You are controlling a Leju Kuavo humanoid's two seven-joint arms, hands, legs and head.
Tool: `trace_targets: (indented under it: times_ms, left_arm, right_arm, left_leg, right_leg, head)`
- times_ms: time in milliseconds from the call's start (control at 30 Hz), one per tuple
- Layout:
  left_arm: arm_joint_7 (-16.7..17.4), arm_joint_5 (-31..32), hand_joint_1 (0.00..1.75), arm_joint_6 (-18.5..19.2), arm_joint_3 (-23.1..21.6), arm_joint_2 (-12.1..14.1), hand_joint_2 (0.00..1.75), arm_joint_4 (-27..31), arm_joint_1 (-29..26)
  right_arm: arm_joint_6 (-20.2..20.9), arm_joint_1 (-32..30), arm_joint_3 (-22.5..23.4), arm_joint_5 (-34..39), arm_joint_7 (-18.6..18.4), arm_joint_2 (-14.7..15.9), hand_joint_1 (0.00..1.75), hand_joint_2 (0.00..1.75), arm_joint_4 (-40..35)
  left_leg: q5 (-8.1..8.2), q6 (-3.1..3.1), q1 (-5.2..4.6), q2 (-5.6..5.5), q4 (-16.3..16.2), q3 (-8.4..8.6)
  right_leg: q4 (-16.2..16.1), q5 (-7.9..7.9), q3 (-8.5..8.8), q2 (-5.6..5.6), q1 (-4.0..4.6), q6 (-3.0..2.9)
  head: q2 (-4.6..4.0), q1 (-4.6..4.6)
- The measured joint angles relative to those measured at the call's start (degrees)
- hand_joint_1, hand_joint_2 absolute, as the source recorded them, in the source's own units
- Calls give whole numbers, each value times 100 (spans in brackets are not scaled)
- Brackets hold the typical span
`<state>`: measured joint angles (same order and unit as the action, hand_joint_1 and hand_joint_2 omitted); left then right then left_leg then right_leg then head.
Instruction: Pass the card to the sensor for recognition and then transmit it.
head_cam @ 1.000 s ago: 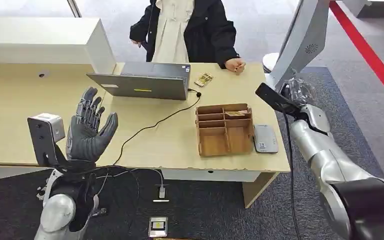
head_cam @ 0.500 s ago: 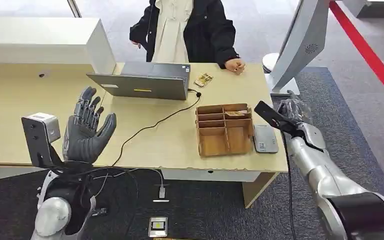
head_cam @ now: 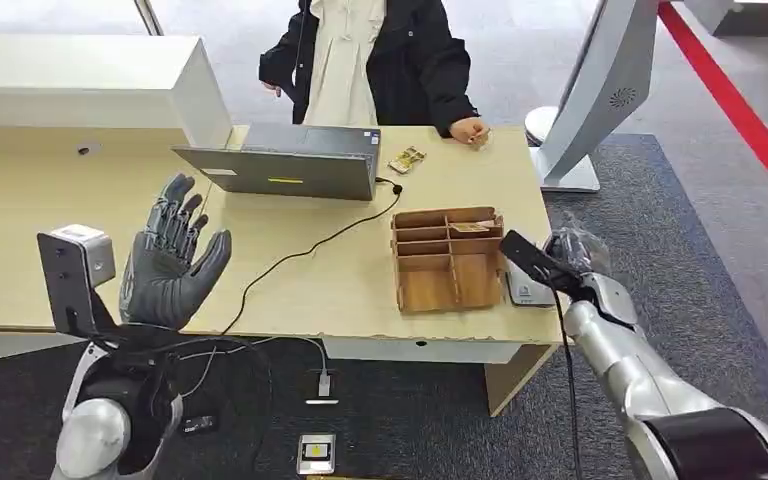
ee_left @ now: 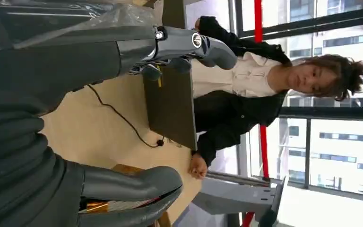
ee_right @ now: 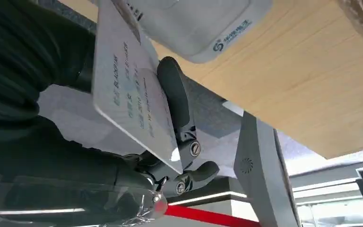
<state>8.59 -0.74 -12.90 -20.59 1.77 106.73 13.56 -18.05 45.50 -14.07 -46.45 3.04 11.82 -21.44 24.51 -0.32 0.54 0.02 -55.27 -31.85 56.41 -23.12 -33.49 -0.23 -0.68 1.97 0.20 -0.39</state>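
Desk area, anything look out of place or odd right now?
A small device lies on the carpet under the desk, at the end of a cable trailing over the front edge, an odd place for it. Two small items lie loose beside the laptop.

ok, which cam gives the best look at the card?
Right wrist view: the card is close up, printed face legible, held by the right robot hand. Head view doesn't clearly show it at that hand. The left wrist view faces elsewhere.

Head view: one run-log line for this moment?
right hand: holds card above sensor | left hand: raised, holds nothing | stage: presenting card
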Motion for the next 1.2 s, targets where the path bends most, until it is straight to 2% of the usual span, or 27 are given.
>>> trace_targets:
  times_ms: [667,1200]
  left_arm:
    - [0,-22,0,79,-4,100,175,0,59]
    - [22,-13,0,103,-4,125,175,0,78]
  right_arm:
    - [-9,-227,0,24,-173,-258,175,175,-90]
    - [13,-221,0,55,-179,-275,175,175,-135]
  left_leg:
    - [0,0,0,0,0,0]
    - [0,0,0,1,0,0]
  right_leg:
    - [0,0,0,0,0,0]
    - [0,0,0,0,0,0]
  head:
    - [0,0]
    - [-2,0]
